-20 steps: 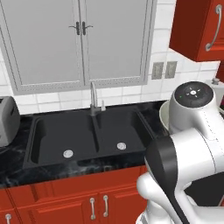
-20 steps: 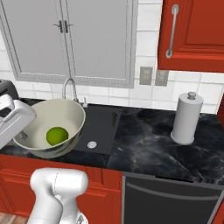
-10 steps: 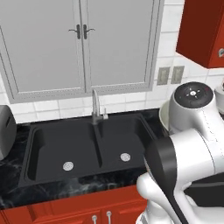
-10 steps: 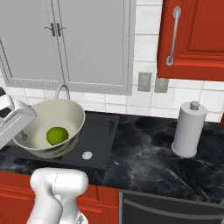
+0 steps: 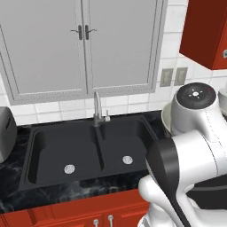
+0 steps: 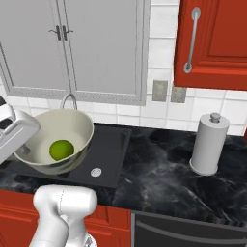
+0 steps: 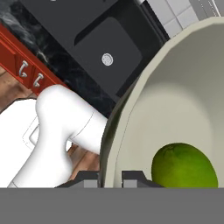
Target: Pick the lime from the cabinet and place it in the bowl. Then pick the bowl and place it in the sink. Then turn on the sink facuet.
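Bowl [image 6: 58, 140] carried nearer sink [image 5: 84, 150].

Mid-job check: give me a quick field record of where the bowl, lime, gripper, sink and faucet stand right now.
lime: lying inside the bowl, near its bottom
bowl: held up short of the sink, tilted
gripper: shut on the bowl's rim, one finger inside and one outside
sink: both black basins bare except for their drains
faucet: upright behind the divider; no water seen
stage: lime placed; bowl not yet set in the sink
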{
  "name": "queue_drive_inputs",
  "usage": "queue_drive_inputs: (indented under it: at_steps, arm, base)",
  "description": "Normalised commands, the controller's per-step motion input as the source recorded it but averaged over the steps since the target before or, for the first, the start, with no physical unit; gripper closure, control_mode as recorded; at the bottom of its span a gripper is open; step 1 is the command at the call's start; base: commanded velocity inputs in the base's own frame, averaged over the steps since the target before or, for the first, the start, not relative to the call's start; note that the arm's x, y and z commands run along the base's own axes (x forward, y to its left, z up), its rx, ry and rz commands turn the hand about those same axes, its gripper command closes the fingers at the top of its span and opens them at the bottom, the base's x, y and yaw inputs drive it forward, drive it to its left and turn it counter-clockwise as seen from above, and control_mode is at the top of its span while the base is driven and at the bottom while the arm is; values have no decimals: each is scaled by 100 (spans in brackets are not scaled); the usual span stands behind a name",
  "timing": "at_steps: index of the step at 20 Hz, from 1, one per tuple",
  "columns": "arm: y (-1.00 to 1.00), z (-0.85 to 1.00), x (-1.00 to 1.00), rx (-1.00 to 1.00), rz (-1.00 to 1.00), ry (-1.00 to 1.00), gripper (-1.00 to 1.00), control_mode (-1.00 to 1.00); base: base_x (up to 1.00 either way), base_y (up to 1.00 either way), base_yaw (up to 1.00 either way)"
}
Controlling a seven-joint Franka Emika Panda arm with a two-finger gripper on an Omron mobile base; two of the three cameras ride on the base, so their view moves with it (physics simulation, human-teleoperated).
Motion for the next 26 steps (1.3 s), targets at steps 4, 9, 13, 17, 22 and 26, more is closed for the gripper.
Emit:
queue_drive_inputs:
  at_steps: [4, 9, 13, 17, 22, 26]
  arm:
    - [0, 0, 0, 0, 0, 0, 100, 100]
    - [0, -5, 0, 0, 1, 7, 100, -100]
    - [0, -22, 2, 0, 9, 7, 100, -100]
    - [-13, -24, 29, 0, 27, 6, 100, -100]
    - [-22, -26, 54, 0, 55, 8, 100, -100]
    - [-31, -28, 60, 0, 63, 8, 100, -100]
  base:
    - [8, 0, 0]
    - [0, 0, 0]
    - [0, 0, 0]
    - [0, 0, 0]
    - [0, 0, 0]
    - [0, 0, 0]
